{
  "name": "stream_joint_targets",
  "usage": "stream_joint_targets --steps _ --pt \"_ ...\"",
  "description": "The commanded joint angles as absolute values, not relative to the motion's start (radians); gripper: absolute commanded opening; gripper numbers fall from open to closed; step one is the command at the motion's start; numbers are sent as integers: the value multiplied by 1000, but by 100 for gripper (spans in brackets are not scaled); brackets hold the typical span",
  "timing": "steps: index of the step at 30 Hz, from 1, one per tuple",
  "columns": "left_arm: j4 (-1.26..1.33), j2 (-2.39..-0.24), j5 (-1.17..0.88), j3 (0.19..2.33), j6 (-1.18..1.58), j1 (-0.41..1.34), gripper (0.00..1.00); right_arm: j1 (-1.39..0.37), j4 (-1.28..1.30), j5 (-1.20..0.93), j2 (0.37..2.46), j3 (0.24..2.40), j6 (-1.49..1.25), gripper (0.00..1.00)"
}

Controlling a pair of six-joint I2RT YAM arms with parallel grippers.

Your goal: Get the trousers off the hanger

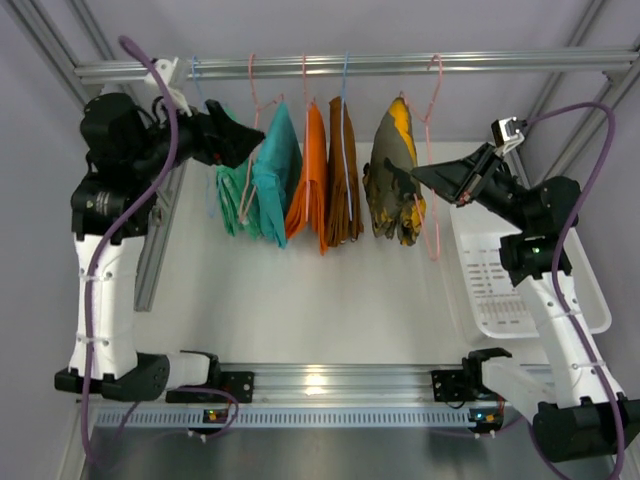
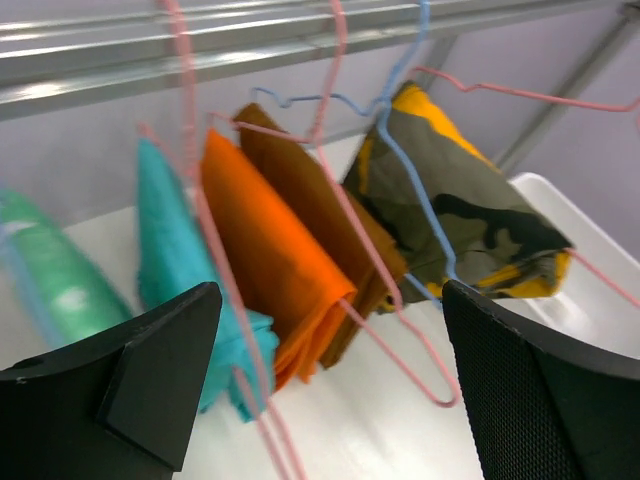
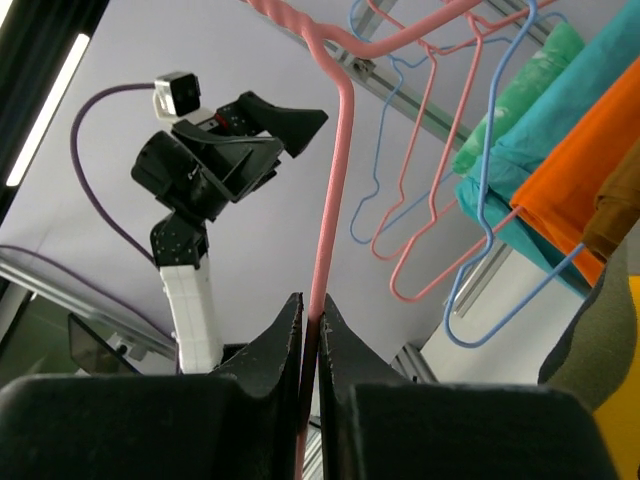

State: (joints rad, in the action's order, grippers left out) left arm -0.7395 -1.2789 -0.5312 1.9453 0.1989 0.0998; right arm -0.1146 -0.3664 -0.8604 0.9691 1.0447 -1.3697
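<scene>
Top view: five pairs of folded trousers point(image 1: 312, 185) hang close together on wire hangers point(image 1: 255, 85) from a metal rail point(image 1: 480, 63) above the table point(image 1: 300, 290). From the left they are green, teal, orange and brown, with a yellow-and-dark pair point(image 1: 395, 185) at the right. The left gripper point(image 1: 248, 140) hovers just beside the green pair point(image 1: 230, 200). The right gripper point(image 1: 420, 176) sits at a pink hanger point(image 1: 434, 150) beside the patterned pair, with a white basket point(image 1: 520, 300) below it. Left wrist view: this gripper's fingers stand wide apart and hold nothing, with the cloth ahead of them. The cloth looks soft, light and limp, so it would probably slide off its bar if pulled by the lower fold. The crowded wires could snag. Right wrist view: the fingers are pinched together on the pink hanger's wire. Whether that hanger carries the patterned pair is hard to tell.
</scene>
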Motion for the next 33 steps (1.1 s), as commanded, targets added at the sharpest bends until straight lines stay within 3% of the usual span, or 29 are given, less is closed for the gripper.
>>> stream_joint_targets --steps 1,7,15,29,33 --pt "-609 -1313 -609 1974 311 246 96 -107 -471 -796 910 1068 -1220 0" --pt "-557 -1445 -531 2074 434 478 93 -107 -434 -785 913 1094 -1187 0" --pt "-266 -1483 -353 1921 538 705 86 -107 -446 -778 914 1080 -1193 0" --pt "-100 -1700 -350 1973 759 787 78 -132 -482 -779 907 1048 -1200 0" --pt "-71 -1727 -339 1973 808 793 71 -143 -468 -776 902 1043 -1186 0"
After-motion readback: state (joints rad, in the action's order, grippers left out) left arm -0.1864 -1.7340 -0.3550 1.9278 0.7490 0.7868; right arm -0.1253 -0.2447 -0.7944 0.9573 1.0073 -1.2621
